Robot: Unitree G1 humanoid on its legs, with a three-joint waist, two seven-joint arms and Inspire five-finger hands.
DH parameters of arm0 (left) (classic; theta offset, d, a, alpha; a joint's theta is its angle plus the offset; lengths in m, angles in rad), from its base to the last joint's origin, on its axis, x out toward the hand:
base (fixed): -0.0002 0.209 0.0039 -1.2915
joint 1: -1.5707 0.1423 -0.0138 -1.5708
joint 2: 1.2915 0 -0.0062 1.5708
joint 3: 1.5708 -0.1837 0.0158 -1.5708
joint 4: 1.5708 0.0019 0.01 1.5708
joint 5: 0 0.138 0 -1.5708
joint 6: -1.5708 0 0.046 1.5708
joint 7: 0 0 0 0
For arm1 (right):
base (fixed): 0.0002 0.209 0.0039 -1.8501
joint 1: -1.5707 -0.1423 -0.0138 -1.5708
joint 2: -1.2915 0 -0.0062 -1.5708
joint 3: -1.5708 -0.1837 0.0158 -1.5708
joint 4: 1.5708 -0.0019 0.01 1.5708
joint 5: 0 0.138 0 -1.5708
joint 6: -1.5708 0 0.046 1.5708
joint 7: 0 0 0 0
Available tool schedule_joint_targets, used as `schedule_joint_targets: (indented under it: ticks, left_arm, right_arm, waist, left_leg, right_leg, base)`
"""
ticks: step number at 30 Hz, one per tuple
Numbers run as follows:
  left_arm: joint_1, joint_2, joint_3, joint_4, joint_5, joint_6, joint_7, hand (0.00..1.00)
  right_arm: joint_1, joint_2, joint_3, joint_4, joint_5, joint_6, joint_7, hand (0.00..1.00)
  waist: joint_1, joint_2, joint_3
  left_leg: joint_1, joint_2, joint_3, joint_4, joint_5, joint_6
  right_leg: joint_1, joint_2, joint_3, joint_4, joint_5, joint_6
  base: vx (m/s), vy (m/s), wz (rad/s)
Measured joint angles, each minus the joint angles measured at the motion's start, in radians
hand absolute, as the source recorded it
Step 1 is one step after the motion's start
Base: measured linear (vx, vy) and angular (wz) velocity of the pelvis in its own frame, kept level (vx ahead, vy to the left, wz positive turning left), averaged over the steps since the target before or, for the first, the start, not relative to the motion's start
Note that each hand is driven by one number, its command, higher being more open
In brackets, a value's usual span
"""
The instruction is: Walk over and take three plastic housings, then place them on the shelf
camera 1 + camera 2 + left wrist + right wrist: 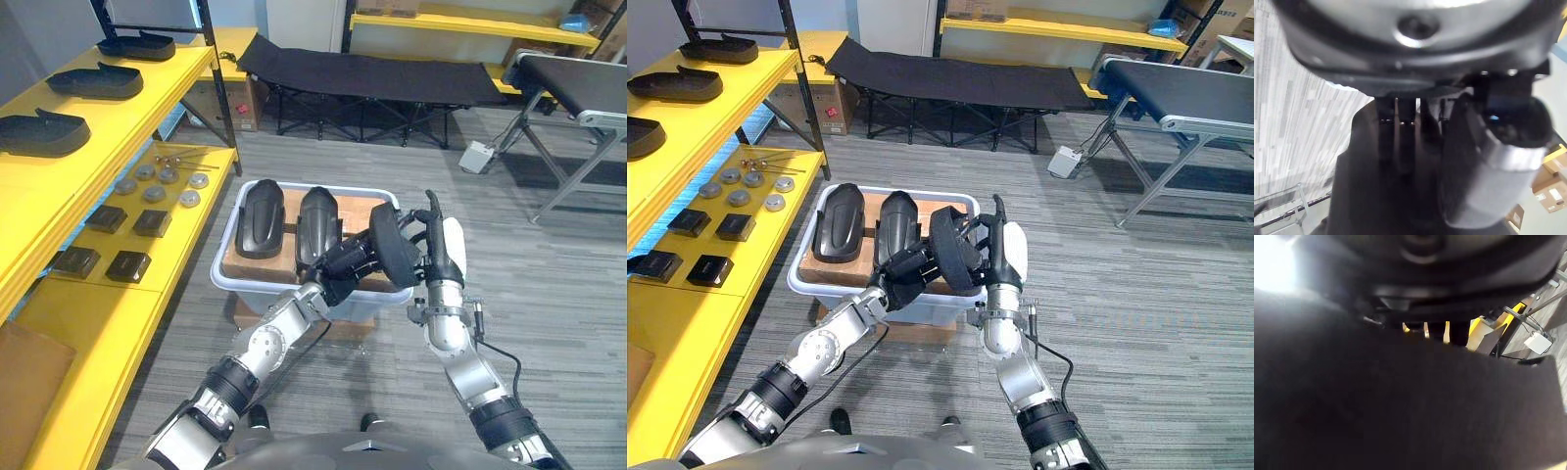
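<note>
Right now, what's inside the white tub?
Two black housings lie on a brown board. The left hand and right hand hold a third housing above it. Anything beneath the board is covered.

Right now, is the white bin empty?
No, two black housings lie in the white bin; the left robot hand grips a third housing.

Blk housings (pixel 261 217), yel shelf (pixel 122 113), wht bin (pixel 245 290)
</note>
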Motion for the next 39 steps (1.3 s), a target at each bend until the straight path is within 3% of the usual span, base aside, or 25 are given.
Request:
schedule_joint_targets:
  ticks: [24,29,30,39]
  left_arm:
    - [0.003,0.001,-0.006,-0.002,0.009,0.027,0.013,1.0]
    - [0.026,0.009,-0.006,-0.008,0.011,0.024,0.013,1.0]
    - [0.029,0.01,-0.006,-0.01,0.011,0.024,0.013,0.0]
    - [0.036,0.033,-0.005,-0.01,-0.038,0.014,0.013,0.0]
  right_arm:
    - [-0.032,-0.002,0.003,0.065,-0.016,-0.017,0.013,1.0]
    - [-0.034,-0.01,0.01,0.08,-0.019,-0.03,0.054,1.0]
    - [-0.034,-0.014,0.012,0.083,-0.019,-0.036,0.061,1.0]
    - [-0.043,-0.051,0.051,0.084,-0.011,-0.143,0.145,1.0]
  waist:
    - [0.023,0.0,0.0]
    - [0.028,-0.001,-0.001]
    - [0.028,-0.001,-0.001]
    - [0.033,-0.013,-0.008]
  left_leg:
    - [-0.008,-0.013,-0.031,0.001,0.003,0.001]
    - [-0.009,-0.013,-0.036,0.001,0.003,0.001]
    - [-0.009,-0.013,-0.036,0.001,0.003,0.001]
    - [-0.01,-0.014,-0.047,0.004,0.003,0.001]
  right_leg:
    - [0.018,-0.003,-0.034,-0.016,0.002,0.001]
    - [0.02,-0.004,-0.04,-0.016,0.002,0.001]
    - [0.02,-0.004,-0.041,-0.016,0.002,0.001]
    - [0.031,-0.003,-0.051,-0.023,0.002,0.001]
  base:
    - [0.0,0.002,0.03]
    - [0.0,0.002,0.02]
    - [0.0,0.0,0.0]
    - [0.0,0.001,0.03]
